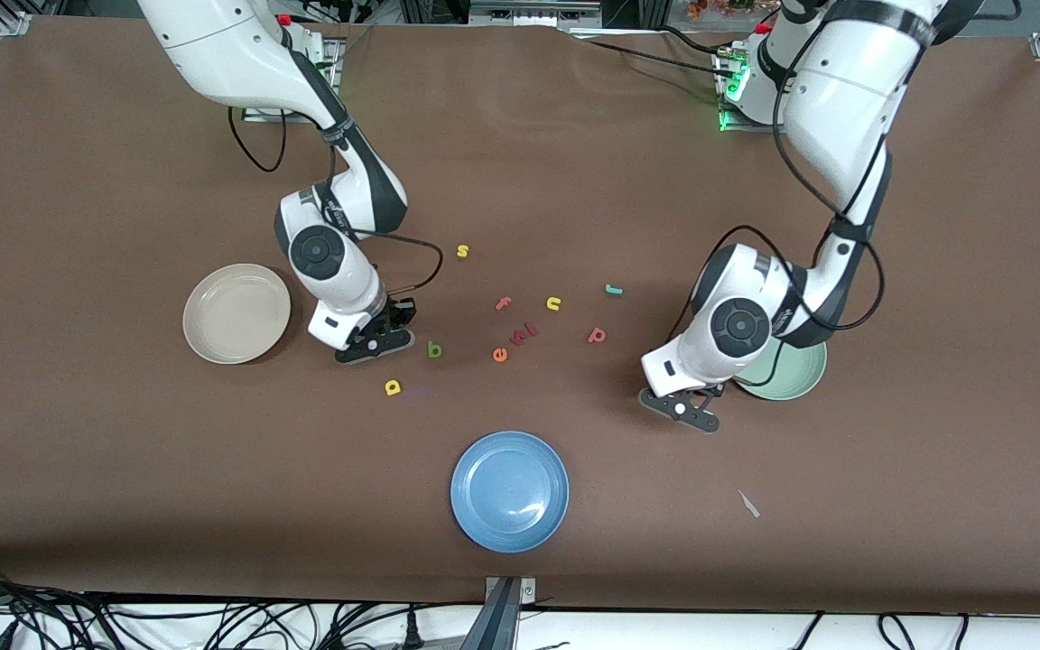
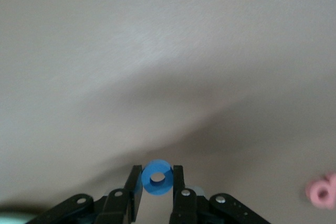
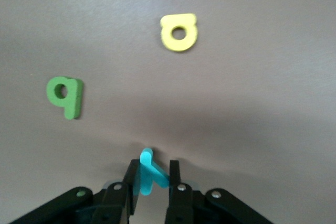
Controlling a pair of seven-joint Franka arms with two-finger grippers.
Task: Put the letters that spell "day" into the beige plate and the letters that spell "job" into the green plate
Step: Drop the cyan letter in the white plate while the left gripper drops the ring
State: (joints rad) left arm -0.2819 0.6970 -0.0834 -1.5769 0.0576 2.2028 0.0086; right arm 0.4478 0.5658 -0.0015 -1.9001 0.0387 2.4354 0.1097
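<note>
The right claw (image 3: pixel 149 178) is clenched on the cyan y (image 3: pixel 148 171), pinching the foam letter roughly flat between its fingers, low over the desk (image 1: pixel 78 469) and just beside the green b-like letter (image 1: pixel 434 349). The coming move turns on one relation: the beige plate (image 1: pixel 236 313) lies toward the right arm's end of the desk from this claw, near it and with nothing lying between, so the carry looks short and sideways. The right arm is plainly the nearer one to that plate. The green b-like letter and the yellow d-like letter (image 1: pixel 393 387), the latter nearer the front camera than the claw, lie on the desk, so two of "day" seem not yet moved. The left claw (image 2: pixel 157 181) is grasping the blue ring o (image 2: pixel 157 177), held roughly flat between its fingers, low over bare desk just beside the pale green plate (image 1: pixel 800 377), which lies toward the left arm's end from it; I judge a short lift and shift would bring the ring over the rim. The teal j (image 1: pixel 612 290) and the pinkish-red p/b letter (image 1: pixel 597 336) lie out on the desk, toward the middle from that plate.
</note>
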